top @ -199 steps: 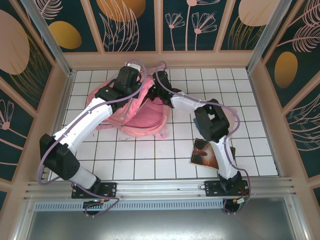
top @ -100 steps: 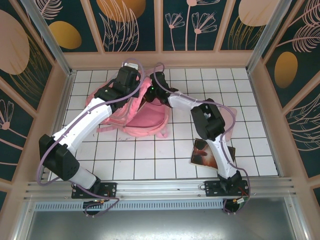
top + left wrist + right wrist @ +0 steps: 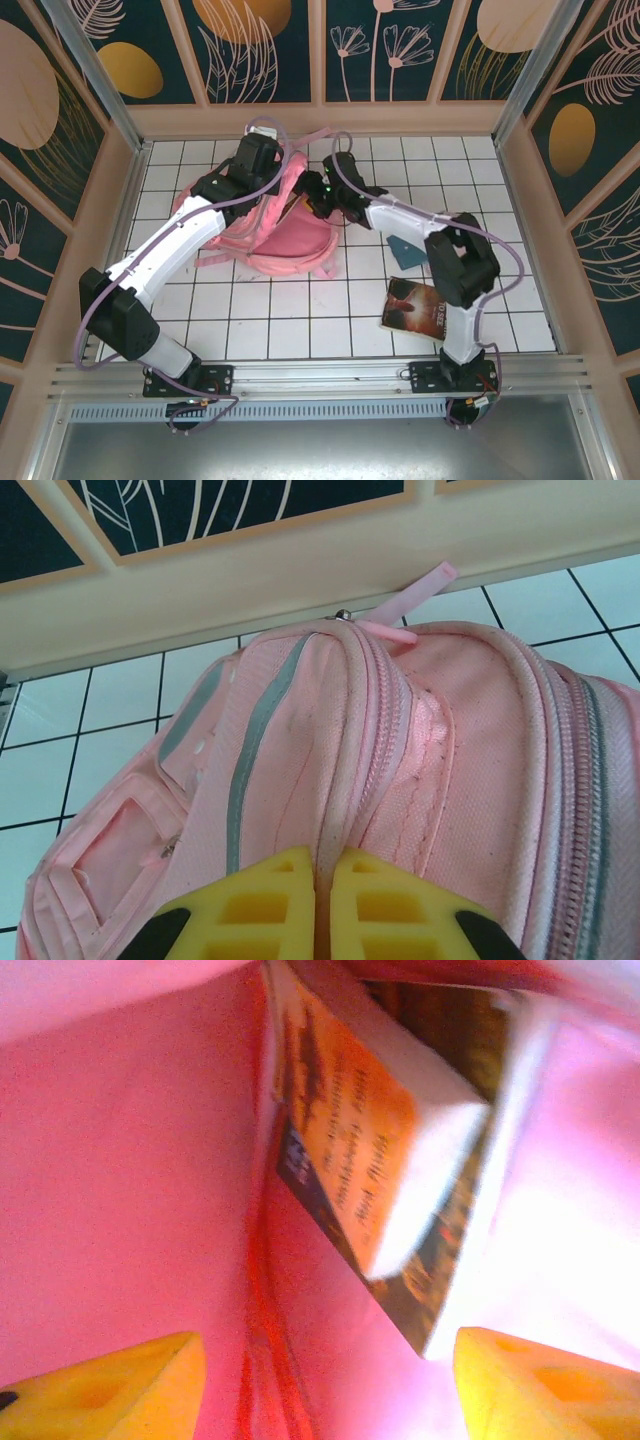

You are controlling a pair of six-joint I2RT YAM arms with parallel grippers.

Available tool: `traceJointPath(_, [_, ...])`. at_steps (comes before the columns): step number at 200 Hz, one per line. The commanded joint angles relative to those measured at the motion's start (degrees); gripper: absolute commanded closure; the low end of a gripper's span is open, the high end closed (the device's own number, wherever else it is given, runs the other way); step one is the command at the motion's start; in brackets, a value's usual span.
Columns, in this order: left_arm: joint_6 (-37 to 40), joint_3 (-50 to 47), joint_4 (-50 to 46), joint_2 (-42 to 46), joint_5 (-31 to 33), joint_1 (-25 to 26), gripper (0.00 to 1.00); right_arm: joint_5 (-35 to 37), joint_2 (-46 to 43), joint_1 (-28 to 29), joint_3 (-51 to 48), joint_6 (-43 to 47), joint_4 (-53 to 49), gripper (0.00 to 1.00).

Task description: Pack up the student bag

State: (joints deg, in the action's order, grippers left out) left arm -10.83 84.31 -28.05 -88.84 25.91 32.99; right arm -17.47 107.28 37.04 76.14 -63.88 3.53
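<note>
**Student bag [image 3: 290, 245] far left, both grippers on it**

The bag lies on the far-left part of the desk [image 3: 300, 320]. Inside it I see books [image 3: 370, 1160], stacked at a tilt. A dark-covered book [image 3: 412, 306] lies near right on the desk, with a teal sheet [image 3: 405, 251] just beyond it. My left gripper [image 3: 322, 910] is clamped on the bag's zipper ridge. My right gripper [image 3: 325, 1370] is inside the bag's opening, jaws wide apart and empty.

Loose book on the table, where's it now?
Top view: the book lies flat on the tiled table, near right, beside the right arm's base link, nearer than a blue item.
</note>
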Motion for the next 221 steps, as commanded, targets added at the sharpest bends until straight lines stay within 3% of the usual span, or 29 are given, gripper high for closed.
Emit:
traceJointPath(1, [-1.0, 1.9, 8.1, 0.7, 5.4, 0.0, 0.91, 3.7, -7.8, -1.0, -5.9, 1.6, -2.1, 0.36])
traceJointPath(22, [-1.6, -1.0, 9.2, 1.0, 4.7, -0.1, 0.91, 16.6, -16.2, 0.4, -11.2, 5.2, -9.5, 0.38])
traceJointPath(39, [-2.8, -4.3, 10.9, 1.1, -2.5, 0.0, 0.90, 26.1, -21.9, 0.5, -14.7, 7.2, -17.1, 0.36])
traceJointPath(58, [-4.5, -8.2, 11.8, 1.7, -8.7, 0.0, 0.90, 30.6, -25.3, -1.5, -16.4, 9.2, -26.8, 0.34])
traceJointPath(107, [-6.8, -19.2, 10.3, 6.0, -8.9, 0.0, 0.88, 28.2, -29.0, -9.1, -20.0, 10.9, -42.0, 0.28])
traceJointPath(164, [-8.5, -22.7, 2.3, 8.4, 3.6, 0.0, 0.88, 28.6, -27.7, -11.9, -23.6, 7.7, -49.5, 0.26])
traceJointPath(195, [-9.9, -23.3, 1.6, 10.9, 0.4, -0.1, 0.78, 25.2, -27.6, -12.1, -26.7, 5.2, -49.4, 0.26])
traceJointPath(221, [-10.7, -23.9, 3.1, 13.8, -1.1, 0.0, 0.45, 21.2, -27.6, -12.1, -30.0, 2.9, -47.7, 0.26])
